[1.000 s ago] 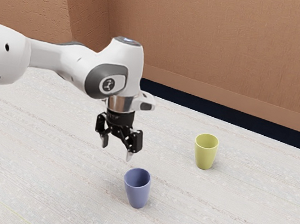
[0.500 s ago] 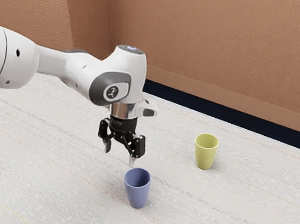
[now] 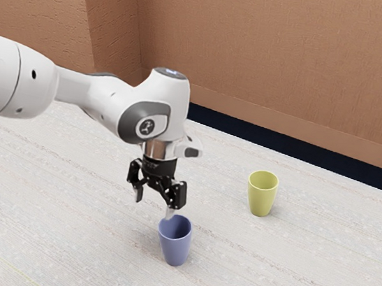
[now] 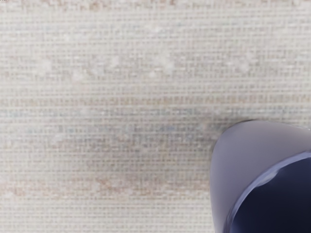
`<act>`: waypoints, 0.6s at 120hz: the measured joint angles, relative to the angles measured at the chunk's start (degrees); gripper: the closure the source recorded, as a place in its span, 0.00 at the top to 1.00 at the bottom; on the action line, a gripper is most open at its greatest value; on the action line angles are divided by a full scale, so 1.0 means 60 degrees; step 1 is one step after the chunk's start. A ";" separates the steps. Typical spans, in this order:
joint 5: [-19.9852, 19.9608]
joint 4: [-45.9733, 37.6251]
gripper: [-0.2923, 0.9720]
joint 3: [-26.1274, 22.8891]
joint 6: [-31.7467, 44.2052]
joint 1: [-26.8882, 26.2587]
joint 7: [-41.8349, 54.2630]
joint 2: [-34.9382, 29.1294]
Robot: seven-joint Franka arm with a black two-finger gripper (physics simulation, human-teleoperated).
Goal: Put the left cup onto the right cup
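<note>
Lower now than a second ago, the gripper has dropped and slid toward the exterior view's right, closing on the periwinkle cup, which has not budged. That cup stands upright on the pale woven-looking table, mouth up, the nearer of the two and toward the exterior view's left. In the wrist view its rounded wall and dark inside sit off to one side of the hand, not centred beneath it.

The jaws are spread, with nothing between them. One fingertip hangs right at the cup's rim on the arm's side, and from here I cannot tell whether it touches. The other finger is out over bare table.

The yellow-green cup stands upright too, well apart from the first, farther back and toward the exterior view's right, with the brown wall behind it.

To my eye this is the approach for the pick, and nothing is grasped yet. The next move seems to call for a small shift so that the rim wall lies between the fingers, then a little more descent before they pinch. If it comes down off-centre, a finger could nudge or tip the cup.
</note>
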 joint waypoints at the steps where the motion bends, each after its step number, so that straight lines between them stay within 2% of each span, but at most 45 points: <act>1: 0.0000 0.0000 0.77 0.0000 0.0004 -0.0004 -0.0001 0.0001; 72: -0.0025 0.0025 0.77 -0.0073 0.0260 -0.0082 -0.0026 0.0374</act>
